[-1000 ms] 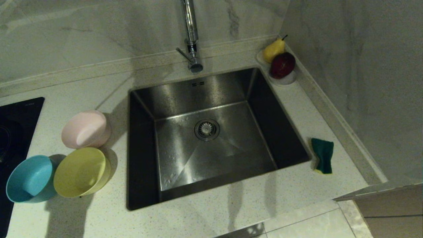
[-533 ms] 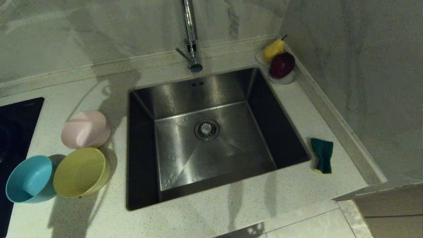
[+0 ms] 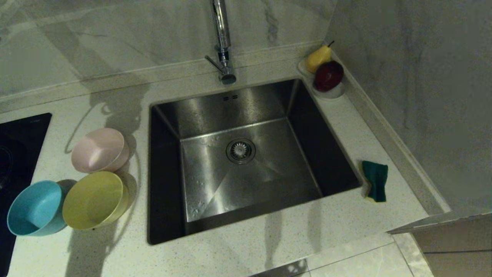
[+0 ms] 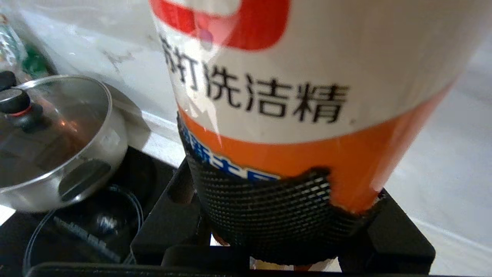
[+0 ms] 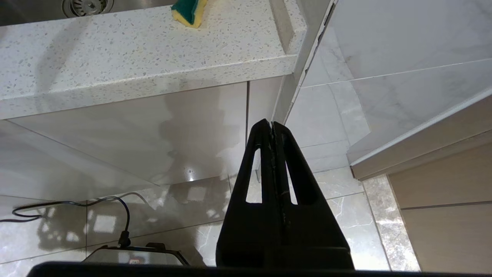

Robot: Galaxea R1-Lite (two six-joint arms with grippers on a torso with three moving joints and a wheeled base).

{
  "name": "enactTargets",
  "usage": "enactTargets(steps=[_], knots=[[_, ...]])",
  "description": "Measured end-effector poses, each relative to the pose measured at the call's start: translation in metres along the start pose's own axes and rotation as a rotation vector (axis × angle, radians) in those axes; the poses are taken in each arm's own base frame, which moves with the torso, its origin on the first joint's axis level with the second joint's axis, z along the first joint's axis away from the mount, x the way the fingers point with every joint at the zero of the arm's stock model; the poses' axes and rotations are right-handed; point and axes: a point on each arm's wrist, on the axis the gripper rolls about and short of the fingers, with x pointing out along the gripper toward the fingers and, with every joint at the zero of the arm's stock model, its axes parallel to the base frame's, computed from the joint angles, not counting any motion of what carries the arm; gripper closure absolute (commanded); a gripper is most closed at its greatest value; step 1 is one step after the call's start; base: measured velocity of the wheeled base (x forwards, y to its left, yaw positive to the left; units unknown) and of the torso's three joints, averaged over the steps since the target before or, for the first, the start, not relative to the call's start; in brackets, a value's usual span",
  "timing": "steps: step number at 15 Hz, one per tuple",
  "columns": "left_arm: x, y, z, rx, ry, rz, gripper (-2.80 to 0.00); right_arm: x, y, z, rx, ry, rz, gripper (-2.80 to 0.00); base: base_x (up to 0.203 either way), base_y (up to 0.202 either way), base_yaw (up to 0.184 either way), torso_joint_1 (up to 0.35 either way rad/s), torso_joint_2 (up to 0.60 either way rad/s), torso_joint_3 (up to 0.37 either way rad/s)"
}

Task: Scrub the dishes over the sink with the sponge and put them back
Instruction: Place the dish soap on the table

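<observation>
Three bowls stand left of the sink (image 3: 238, 111) on the counter: pale pink (image 3: 99, 150), yellow (image 3: 94, 200) and light blue (image 3: 36, 207). The sponge (image 3: 376, 181), green face up, lies on the counter right of the sink and shows again in the right wrist view (image 5: 189, 10). Neither arm shows in the head view. My left gripper (image 4: 284, 215) is shut on a white and orange detergent bottle (image 4: 269, 77) that has a black mesh patch near its base. In front of the counter edge, my right gripper (image 5: 272, 125) hangs shut and empty.
A tall chrome tap (image 3: 223, 42) rises behind the sink. A white saucer with a pear and a red apple (image 3: 324, 73) sits at the back right corner. A black hob (image 3: 19, 146) lies at the far left, with a lidded steel pot (image 4: 57, 142) on it.
A shadow of an arm has slid leftward over the wall and counter behind the bowls. The bowls, the sponge and the right arm have kept still.
</observation>
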Motion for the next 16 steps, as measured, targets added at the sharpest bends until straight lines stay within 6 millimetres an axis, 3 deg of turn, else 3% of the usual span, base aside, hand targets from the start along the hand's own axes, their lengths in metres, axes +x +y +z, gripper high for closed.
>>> enactTargets(steps=[6, 9, 16], knots=[[0.059, 0.012, -0.088, 0.061, -0.101, 0.095, 0.0, 0.0, 0.0, 0.0, 0.0, 0.001, 0.0, 0.0, 0.0, 0.0, 0.0, 0.0, 0.0, 0.0], [0.078, 0.017, -0.135, 0.068, -0.12, 0.117, 0.0, 0.0, 0.0, 0.0, 0.0, 0.0, 0.0, 0.0, 0.0, 0.0, 0.0, 0.0, 0.0, 0.0], [0.111, 0.026, -0.197, 0.038, -0.164, 0.208, 0.0, 0.0, 0.0, 0.0, 0.001, 0.0, 0.0, 0.0, 0.0, 0.0, 0.0, 0.0, 0.0, 0.0]])
